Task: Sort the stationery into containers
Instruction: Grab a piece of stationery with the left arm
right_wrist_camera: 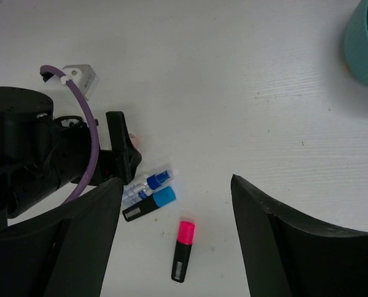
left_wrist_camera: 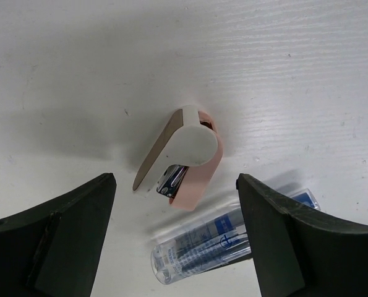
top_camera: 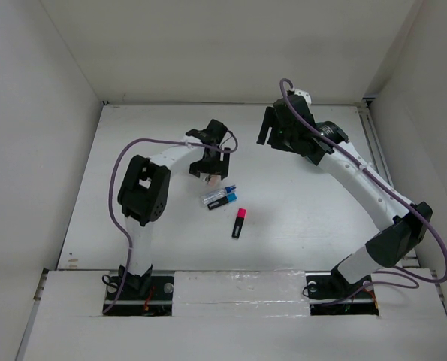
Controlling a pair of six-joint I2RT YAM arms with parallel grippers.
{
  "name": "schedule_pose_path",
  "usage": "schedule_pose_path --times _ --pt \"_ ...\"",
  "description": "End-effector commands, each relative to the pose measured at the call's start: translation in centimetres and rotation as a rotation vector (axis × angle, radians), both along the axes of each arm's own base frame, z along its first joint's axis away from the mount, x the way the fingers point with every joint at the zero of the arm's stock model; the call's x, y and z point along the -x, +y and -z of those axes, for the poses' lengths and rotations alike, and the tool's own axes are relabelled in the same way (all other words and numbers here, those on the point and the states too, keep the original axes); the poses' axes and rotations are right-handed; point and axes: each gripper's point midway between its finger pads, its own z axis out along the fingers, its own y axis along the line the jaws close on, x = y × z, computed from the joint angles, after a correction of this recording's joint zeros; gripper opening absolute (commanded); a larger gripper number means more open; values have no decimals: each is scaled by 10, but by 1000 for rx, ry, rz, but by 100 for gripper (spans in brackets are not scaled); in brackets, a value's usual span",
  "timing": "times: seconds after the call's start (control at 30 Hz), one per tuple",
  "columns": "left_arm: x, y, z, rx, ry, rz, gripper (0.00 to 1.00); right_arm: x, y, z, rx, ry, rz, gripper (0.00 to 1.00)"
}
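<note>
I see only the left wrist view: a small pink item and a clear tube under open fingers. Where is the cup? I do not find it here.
Observer: The teal cup shows only in the right wrist view, at its top right corner.
Operator: Is there more stationery that I miss?
Observer: Yes, a black highlighter with a blue cap lies beside the clear tube.
Operator: Only that one?
Observer: No, a highlighter with a pink cap lies alone, apart from those two.
</note>
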Motion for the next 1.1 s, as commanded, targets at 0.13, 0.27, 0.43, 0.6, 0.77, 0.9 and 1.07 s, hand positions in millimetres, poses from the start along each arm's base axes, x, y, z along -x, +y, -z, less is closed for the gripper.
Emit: schedule_pose_path --times 0.13,0.27,0.43,0.6,0.77,0.9,1.07 --pt "4 1 14 -15 31 15 66 -5 0 -19 -18 -45 -2 76" --pt "9 5 20 -30 46 2 64 -5 0 -19 -18 -45 -2 76" --pt "13 8 19 -27 41 2 55 -4 4 -20 -24 -53 -11 76" --pt "14 7 23 -24 53 5 50 -4 4 -20 -24 -53 -11 76" --pt "10 4 21 -19 44 5 49 -4 4 -20 -24 -53 -11 76" --pt "15 5 23 -17 58 8 42 -4 4 -20 -24 -53 -11 76" --pt "17 2 23 4 69 6 25 -4 4 -20 -24 -53 -11 76"
